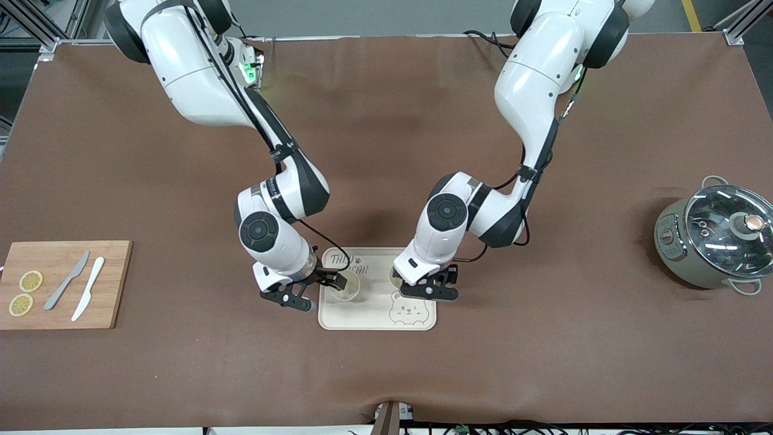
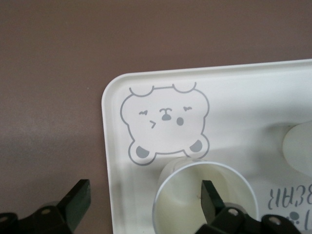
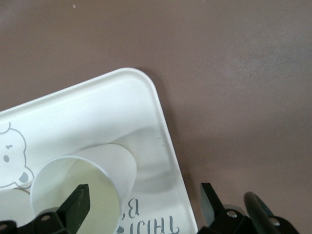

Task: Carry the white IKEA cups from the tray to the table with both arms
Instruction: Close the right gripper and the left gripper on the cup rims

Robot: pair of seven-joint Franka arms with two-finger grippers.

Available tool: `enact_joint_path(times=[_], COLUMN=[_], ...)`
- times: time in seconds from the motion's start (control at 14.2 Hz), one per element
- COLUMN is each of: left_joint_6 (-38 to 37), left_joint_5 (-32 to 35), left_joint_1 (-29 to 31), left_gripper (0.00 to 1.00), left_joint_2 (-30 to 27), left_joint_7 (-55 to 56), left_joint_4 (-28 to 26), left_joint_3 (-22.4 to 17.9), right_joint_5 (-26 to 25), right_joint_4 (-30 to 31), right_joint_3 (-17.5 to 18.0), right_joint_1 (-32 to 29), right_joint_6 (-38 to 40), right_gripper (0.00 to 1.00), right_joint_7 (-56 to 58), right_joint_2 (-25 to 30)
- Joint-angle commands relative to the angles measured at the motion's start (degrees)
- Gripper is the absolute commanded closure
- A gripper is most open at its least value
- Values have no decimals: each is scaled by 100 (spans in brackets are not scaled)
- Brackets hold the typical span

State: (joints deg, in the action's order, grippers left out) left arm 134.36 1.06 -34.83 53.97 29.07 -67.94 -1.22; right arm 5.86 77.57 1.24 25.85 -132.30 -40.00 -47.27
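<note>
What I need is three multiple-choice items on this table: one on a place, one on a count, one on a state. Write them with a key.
1. Where do the cups stand?
A. on the cutting board
B. on the tray
C. beside the pot

2. How many lemon slices lie on the cutting board?
A. one
B. four
C. two

3. How is the left gripper?
A. open, one finger inside a cup
B. shut on a knife
C. shut on the pot's lid

Key: 1 B, both cups sit inside the tray's rim. 2 C, two slices show at the board's edge. 3 A, the left wrist view shows its fingers wide apart across the cup's wall.
</note>
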Motion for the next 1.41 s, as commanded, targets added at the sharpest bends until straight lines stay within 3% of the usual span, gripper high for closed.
enact_joint_path(times=[0.0, 0.07, 0.14, 0.21, 0.28, 0.35, 0.57, 0.71, 1.13, 1.34], left_joint_6=[117, 117, 117, 117, 99, 64, 73, 73, -32, -1023], left_joint_5=[69, 69, 69, 69, 17, -123, -142, -150, -133, -89], left_joint_1=[-103, -120, -120, -120, -120, -103, -120, -120, -59, 81], left_gripper=[0, 0, 0, 0, 59, 100, 100, 100, 100, 100], left_joint_2=[105, 131, 140, 158, 141, 106, 140, 149, -78, -491], left_joint_7=[142, 142, 134, 134, 264, 370, 345, 345, 380, 319], left_joint_4=[106, 106, 106, 106, 106, 71, 70, 70, 44, 9], left_joint_3=[-72, -71, -71, -71, -54, -63, -71, -71, -80, -107], right_joint_5=[11, 11, 2, -24, -24, -33, -33, -85, -112, -112], right_joint_4=[-172, -172, -172, -181, -181, -181, -189, -198, -294, -671], right_joint_3=[-45, -45, -54, -54, -54, -54, -62, -62, -80, -203], right_joint_1=[78, 104, 139, 148, 148, 148, 157, 157, 114, -53], right_joint_6=[20, 12, 12, 12, 12, 20, 12, -6, -103, 388], right_gripper=[0, 0, 6, 19, 32, 44, 83, 100, 100, 100], right_joint_7=[-61, -61, -35, -26, -17, -8, -17, 53, 132, 368], right_joint_2=[-133, -151, -168, -169, -169, -169, -160, -160, -116, -89])
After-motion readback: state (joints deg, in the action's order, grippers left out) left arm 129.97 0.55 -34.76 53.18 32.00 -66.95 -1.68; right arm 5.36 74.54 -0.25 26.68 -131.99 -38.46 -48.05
